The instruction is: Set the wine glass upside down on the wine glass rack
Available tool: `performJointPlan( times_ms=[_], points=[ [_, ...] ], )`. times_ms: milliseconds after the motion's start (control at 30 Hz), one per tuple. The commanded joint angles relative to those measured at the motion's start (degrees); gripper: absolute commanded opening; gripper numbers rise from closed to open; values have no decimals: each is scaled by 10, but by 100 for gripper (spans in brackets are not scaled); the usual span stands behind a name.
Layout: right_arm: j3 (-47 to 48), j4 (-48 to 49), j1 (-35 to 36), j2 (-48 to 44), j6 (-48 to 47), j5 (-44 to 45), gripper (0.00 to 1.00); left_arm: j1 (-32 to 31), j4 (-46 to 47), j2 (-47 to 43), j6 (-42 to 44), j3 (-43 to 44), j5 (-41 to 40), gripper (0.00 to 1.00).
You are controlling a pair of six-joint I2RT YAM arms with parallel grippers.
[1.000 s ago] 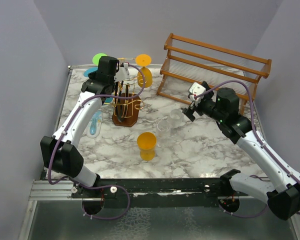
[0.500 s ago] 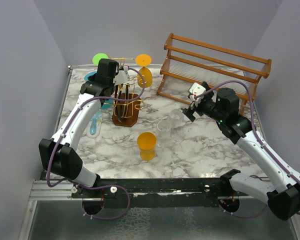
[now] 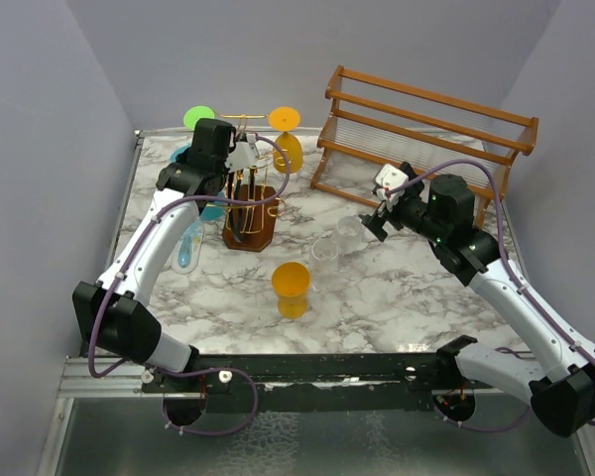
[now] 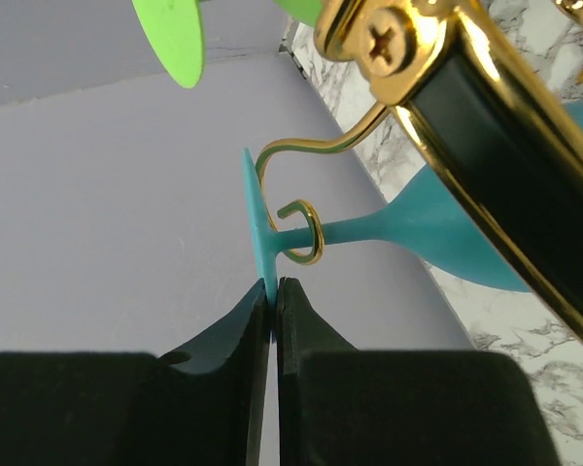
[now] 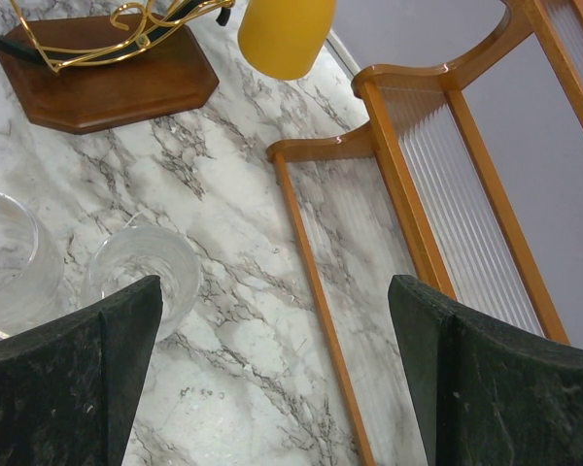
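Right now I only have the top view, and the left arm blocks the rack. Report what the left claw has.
Observer: In the left wrist view, the left claw is shut on the foot edge of the teal wine glass.
Operator: Confirm the stem is on the rack.
Observer: The stem lies inside a gold scroll hook of the wine glass rack.
Operator: Check the right claw.
Observer: In the right wrist view, the right claw is wide open with nothing between its fingers.
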Motion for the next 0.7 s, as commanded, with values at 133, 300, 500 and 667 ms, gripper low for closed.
performJointPlan(
  times_ms=[133,300,500,667],
  points=[
    [-4,21,-4,-13,7,-12,100,-11,-19,-18,-25,8,43,18],
    [-3,20,-4,-14,7,-13,100,-14,-32,-19,-33,9,57,24],
    [15,1,-4,-2,-12,-23,100,-16,-55,-28,-41,15,79,32],
    [51,-55,-4,20,-37,-92,100,-17,-74,-42,-45,21,95,40]
  ],
)
